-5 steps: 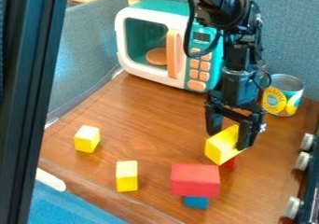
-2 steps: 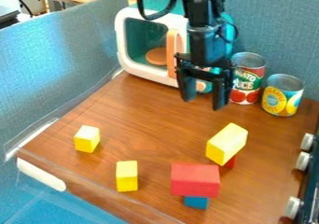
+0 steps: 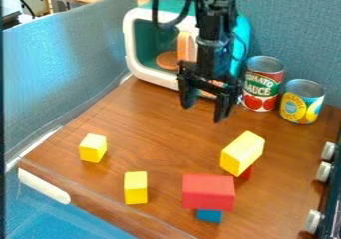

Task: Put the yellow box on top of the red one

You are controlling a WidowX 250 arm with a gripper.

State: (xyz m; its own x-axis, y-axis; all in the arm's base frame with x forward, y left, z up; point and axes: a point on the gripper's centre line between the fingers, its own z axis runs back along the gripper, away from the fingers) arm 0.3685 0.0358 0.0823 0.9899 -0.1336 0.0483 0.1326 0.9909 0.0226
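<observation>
Yellow box [image 3: 242, 153] sits on the small red block [image 3: 247, 173] in the camera view, so I judge the placing done. My gripper [image 3: 204, 108] hangs empty, fingers apart. I should withdraw high and smoothly, never dipping toward the stack, minding the toy microwave [image 3: 154, 8] and tomato sauce can [image 3: 262, 86]; more room lies toward the yellow cube [image 3: 93, 148].

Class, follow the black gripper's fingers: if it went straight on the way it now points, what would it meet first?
Most likely the bare wooden tabletop: the gripper points down, seemingly behind the stacked yellow box. One slanted view leaves depth uncertain.
</observation>
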